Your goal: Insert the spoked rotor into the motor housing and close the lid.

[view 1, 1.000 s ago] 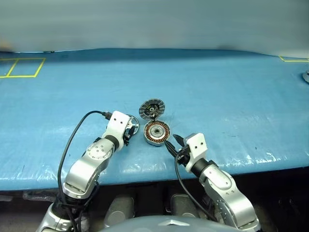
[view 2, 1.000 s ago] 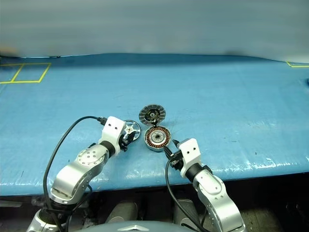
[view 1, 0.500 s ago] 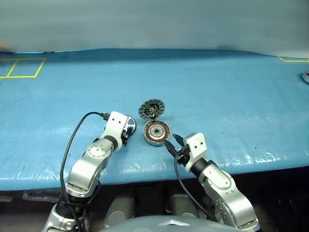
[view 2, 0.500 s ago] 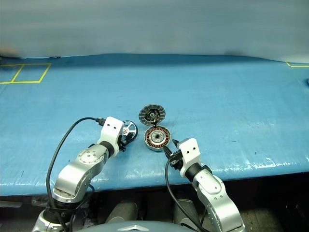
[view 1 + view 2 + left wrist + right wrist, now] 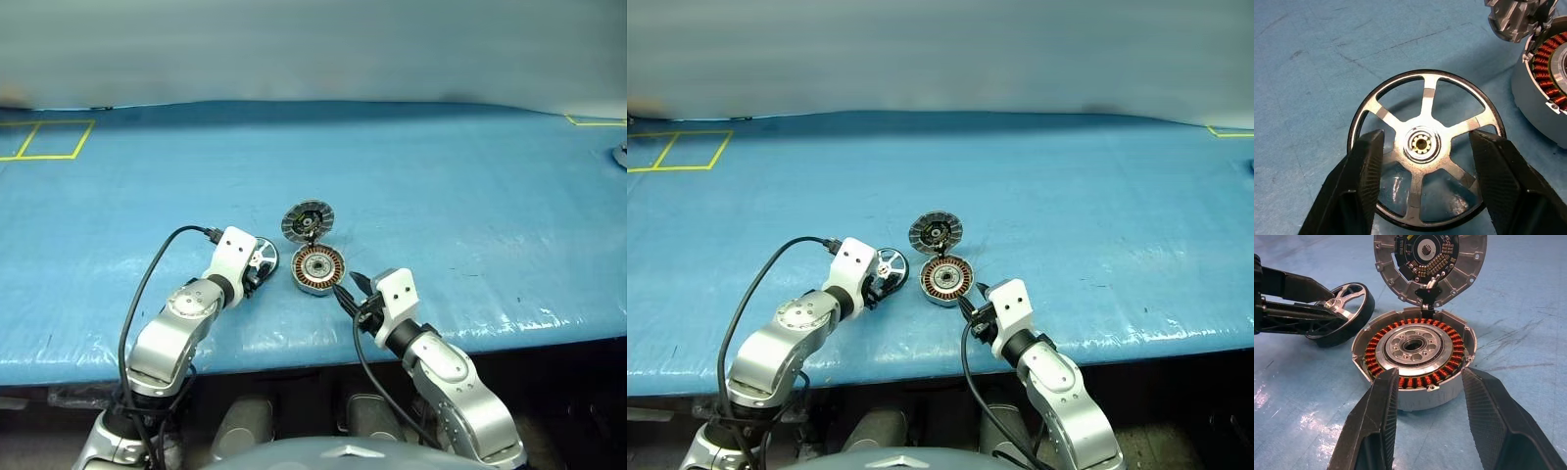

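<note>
- The spoked rotor sits tilted on the blue table, just left of the motor housing; my left gripper straddles it, fingers spread, apparently not clamping.
- The housing holds copper windings around a silver centre; its lid stands open.
- My right gripper is open, near the housing's front wall.

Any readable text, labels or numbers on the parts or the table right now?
None readable.
The lid: inner face has small components, no legible marking.
The motor housing and spoked rotor: no print.
The table: only yellow line markings, no words.
</note>
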You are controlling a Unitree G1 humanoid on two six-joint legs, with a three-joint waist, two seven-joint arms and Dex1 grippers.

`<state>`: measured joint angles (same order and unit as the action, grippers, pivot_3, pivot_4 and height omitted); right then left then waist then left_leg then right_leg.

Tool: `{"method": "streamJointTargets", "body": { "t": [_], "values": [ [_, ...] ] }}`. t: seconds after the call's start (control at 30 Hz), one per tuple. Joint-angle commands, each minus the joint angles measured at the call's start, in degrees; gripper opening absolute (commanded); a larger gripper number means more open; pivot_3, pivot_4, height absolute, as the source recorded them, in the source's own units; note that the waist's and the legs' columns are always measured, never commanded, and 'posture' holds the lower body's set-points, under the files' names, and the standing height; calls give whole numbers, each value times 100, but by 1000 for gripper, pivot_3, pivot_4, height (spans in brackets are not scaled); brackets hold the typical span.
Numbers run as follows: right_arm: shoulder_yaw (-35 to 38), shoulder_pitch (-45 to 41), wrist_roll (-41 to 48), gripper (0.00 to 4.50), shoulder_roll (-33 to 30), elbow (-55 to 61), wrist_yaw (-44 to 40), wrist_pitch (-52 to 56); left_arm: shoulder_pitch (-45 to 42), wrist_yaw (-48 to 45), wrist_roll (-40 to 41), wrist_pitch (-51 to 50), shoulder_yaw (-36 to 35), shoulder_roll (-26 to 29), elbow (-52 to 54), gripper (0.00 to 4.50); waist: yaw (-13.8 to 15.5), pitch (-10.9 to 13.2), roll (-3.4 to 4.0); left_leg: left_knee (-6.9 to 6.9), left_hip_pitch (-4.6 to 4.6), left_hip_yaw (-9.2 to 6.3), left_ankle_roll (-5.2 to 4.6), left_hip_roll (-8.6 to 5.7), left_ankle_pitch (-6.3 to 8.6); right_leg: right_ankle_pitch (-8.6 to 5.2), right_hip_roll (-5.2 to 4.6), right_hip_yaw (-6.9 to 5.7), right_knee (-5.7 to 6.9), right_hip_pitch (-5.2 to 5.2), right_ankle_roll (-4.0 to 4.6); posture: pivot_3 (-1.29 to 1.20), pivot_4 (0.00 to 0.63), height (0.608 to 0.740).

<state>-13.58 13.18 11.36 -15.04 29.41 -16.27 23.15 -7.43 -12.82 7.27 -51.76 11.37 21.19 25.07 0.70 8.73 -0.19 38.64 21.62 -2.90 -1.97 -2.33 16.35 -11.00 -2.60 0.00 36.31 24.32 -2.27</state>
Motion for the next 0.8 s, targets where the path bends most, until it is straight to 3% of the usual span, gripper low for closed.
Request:
{"method": "streamJointTargets", "body": {
  "t": [0.03, 0.4, 0.47, 0.57, 0.8],
  "values": [
    [13, -30, 15, 2129, 58, 177, -9, -16, 10, -101, -101, -6, 132, 57, -136, 4344, 9, -8, 5, 2, 0, -1, 0, 0, 0, 0, 0, 0, 0, -3, 0, 0, 150, 740],
    [-4, -39, -47, 2129, 68, 152, 19, -7, -188, -612, -363, 522, 463, 445, -353, 4344, -5, -9, 7, 42, -2, -1, -21, 1, 10, -36, -1, 1, 54, 1, 5, 0, 150, 740],
    [-9, -23, -60, 2129, 72, 146, 22, -8, -209, -604, -339, 528, 381, 378, -379, 4344, -4, -9, 7, 42, -2, -1, -21, 1, 9, -35, 0, 0, 55, 2, 4, 0, 150, 740],
    [-8, 6, -75, 2129, 79, 154, 32, 8, -253, -544, -265, 517, 179, 234, -337, 3757, -2, -9, 6, 42, -1, -1, -23, 0, 10, -33, -3, 1, 53, 2, 1, 0, 150, 740],
    [-18, 20, -94, 2129, 101, 173, 8, 49, -261, -515, 41, 367, -287, -184, -121, 3757, 0, -8, 5, 40, 2, -4, -23, 0, 11, -21, -10, 2, 52, 6, -19, 0, 150, 740]
  ]
}}
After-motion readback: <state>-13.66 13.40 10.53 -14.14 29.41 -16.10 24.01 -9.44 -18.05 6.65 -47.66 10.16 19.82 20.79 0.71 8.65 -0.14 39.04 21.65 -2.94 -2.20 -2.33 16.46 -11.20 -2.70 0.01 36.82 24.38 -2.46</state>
